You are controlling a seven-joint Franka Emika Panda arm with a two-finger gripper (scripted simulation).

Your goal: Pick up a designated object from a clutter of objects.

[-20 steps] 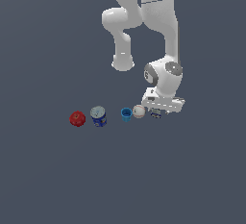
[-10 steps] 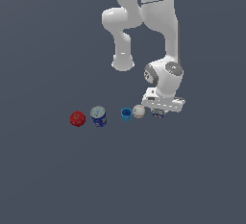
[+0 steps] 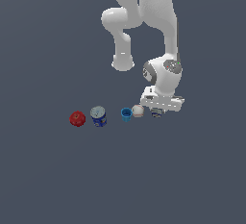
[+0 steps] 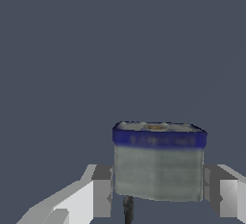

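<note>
In the wrist view, the grey and dark-blue box (image 4: pixel 158 163) is seen between the two fingers (image 4: pixel 102 189) of the gripper (image 4: pixel 161 192), one finger at each side wall. The fingers lie against the walls; the gripper is closed on the box. The box is a squat block: pale grey, mottled sides, a dark-blue band round its upper edge with faint lettering, and a light top face carrying a small yellowish-brown mark. It stands upright on the dark grey floor (image 4: pixel 96 50), with a small dark object also in that view, below the box near the left finger.

The step in hand is judged to be the move off after the grasp: the grasp is made and the box has begun to move along with the gripper. The next move would call for a firm hold on the two side walls and a straight rise, kept clear of the white ball next door.

In the exterior view, the box (image 3: pixel 156 113) is only a small dark patch under the gripper (image 3: pixel 158 110), at the end of the row toward the exterior view's right. Just beside it lies the white ball (image 3: pixel 138 111), then the blue cup (image 3: pixel 126 114). Further toward the exterior view's left, a little apart, stand the blue-and-white can (image 3: pixel 98 116) and the red round item (image 3: pixel 77 118). Behind and above rises the white Panda arm (image 3: pixel 153 21).
</note>
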